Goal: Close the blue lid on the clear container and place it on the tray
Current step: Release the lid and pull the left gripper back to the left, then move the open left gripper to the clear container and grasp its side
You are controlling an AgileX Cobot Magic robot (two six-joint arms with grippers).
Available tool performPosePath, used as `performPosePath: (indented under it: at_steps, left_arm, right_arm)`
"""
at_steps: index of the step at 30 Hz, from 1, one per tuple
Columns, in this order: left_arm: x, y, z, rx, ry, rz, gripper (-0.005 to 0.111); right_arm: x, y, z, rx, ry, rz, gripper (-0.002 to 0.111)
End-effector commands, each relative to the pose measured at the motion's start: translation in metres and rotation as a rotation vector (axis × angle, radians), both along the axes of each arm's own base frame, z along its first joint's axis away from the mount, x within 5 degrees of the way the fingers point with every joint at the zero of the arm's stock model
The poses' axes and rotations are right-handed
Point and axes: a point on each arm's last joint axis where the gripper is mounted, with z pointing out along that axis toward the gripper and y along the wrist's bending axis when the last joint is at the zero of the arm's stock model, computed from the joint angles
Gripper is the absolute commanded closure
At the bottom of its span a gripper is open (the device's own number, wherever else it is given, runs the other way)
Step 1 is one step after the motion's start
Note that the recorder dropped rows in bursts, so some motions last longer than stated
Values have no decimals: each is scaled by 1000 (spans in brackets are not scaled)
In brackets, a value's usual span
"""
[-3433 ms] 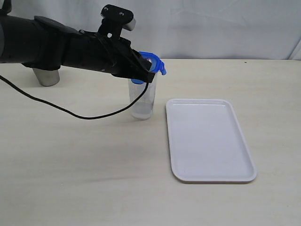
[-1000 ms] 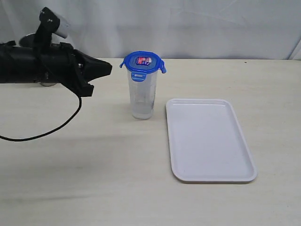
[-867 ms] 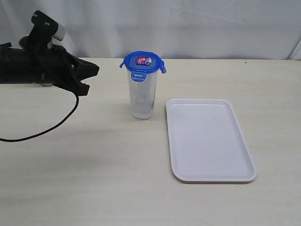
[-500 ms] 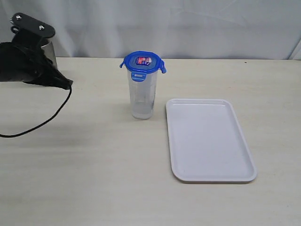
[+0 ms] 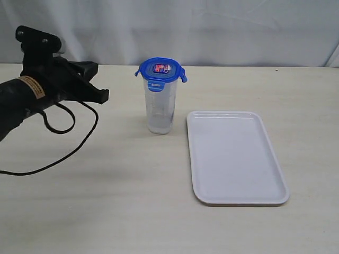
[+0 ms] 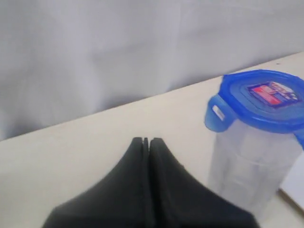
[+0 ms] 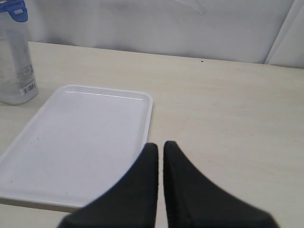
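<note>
Blue lid [image 5: 160, 70]: sits on top of the container, sticker up. Its side flaps stick outward, so I judge them not snapped down, though I can't be sure.
Container [image 5: 160, 108]: upright on the table [image 5: 106, 201], nearer the far edge than the near one, just beside the tray's far-left corner and not on it.
Tray [image 5: 235, 159]: flat and bare, toward the right edge.
Left gripper [image 6: 146, 140]: clenched on nothing, jaws pressed together, near the left edge, pointing at the container but well apart from it.
Right gripper [image 7: 160, 144]: clenched too and empty, hanging by the tray's rim. The exterior view doesn't show it.
Step in hand: as I read it, pressing the flaps shut, then carrying the container over.
Doing it well: push each flap down against the wall while the container is steadied. Then open wide, grip around the middle below the flaps, lift straight up over the rim, and set it near the tray's centre.
Risk: it's tall and narrow, so a sideways nudge could tip it.
</note>
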Motion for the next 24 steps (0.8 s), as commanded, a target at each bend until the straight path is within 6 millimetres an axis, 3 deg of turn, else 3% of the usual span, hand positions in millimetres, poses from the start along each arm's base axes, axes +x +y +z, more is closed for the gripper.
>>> performPosePath:
  at_steps: [1,6,11,14,21,24]
  left_arm:
    - [-9,7,-11,-21,65,-102,107]
    - [-26,17,-25,-129,-20,-185,107]
    - [-18,15,-58,-175,58,-249,101]
    - [-14,9,-75,-207,86,-309,85]
    - [8,5,-105,-174,144,-317,22]
    - [17,3,-111,-159,142,-331,16]
  right_arm:
    - [0,0,0,1,-12,-3,104]
    - [0,0,0,1,-12,-3,104]
    - [0,0,0,1,-12,-3,104]
    - [0,0,0,1,-12,-3,104]
    - [0,0,0,1,-12,-3,104]
    - [0,0,0,1,-12,-3,104]
